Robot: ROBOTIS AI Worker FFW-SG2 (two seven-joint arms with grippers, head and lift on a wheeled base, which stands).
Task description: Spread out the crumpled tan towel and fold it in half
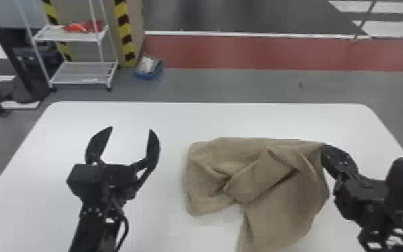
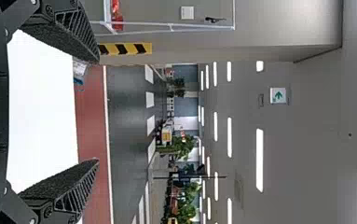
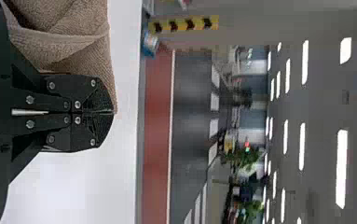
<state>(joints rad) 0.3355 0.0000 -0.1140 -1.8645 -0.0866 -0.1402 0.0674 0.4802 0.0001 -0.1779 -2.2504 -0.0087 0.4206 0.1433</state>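
Observation:
The tan towel (image 1: 277,201) lies crumpled on the right half of the white table, with folds across its middle and one part hanging toward the front edge. At its upper right corner my right gripper (image 1: 325,150) is shut on the cloth. In the right wrist view the towel (image 3: 69,46) runs up to the closed fingertips of that gripper (image 3: 113,112). My left gripper (image 1: 131,130) stands wide open over the table, left of the towel and apart from it. The left wrist view shows nothing between the fingers of that gripper (image 2: 97,112).
The white table (image 1: 144,114) has rounded far corners. Beyond it on the floor stand a white wire shelf (image 1: 80,72) at the left and a blue bin (image 1: 149,70) near a striped post.

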